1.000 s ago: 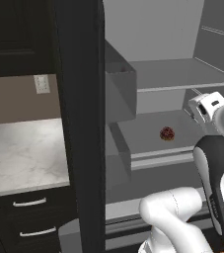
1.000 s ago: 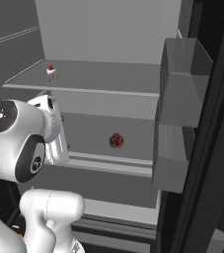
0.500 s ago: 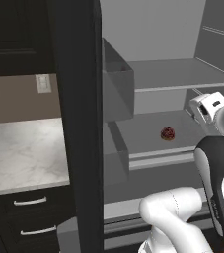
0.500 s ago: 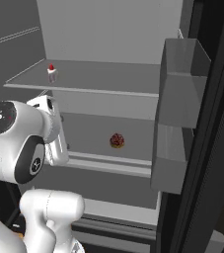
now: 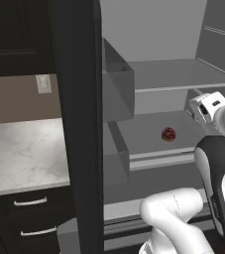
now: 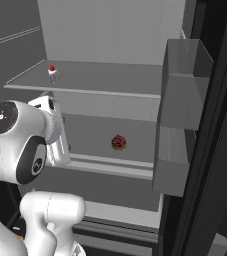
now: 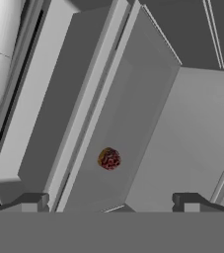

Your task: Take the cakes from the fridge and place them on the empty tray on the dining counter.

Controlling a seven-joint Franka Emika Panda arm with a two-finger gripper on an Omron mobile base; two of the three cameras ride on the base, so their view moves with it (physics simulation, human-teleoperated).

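Sitting alone on the lower shelf [image 6: 90, 131] of the open fridge [image 6: 110, 40] was one small cake [image 6: 118, 142] with a dark red top, near the shelf's front edge and well apart from the walls; it also showed from the left side [image 5: 168, 134] and from the hand camera [image 7: 108, 158]. A second tiny cake [image 6: 52, 74], red-topped with a whitish body, stood upright on the upper shelf [image 6: 100, 80] toward its left front corner. The tool [image 7: 111, 202] hung in front of the lower shelf, apart from the cake, its two dark fingertips [image 7: 32, 201] spread wide with nothing between them. The white arm [image 6: 20, 145] rose just outside the fridge opening. Grey door bins [image 6: 182, 85] hung on the open right door, and another bin [image 5: 118, 82] on the left door. Beyond the left door lay a marbled surface [image 5: 20, 154] over black drawers [image 5: 27, 218] with pale handles.
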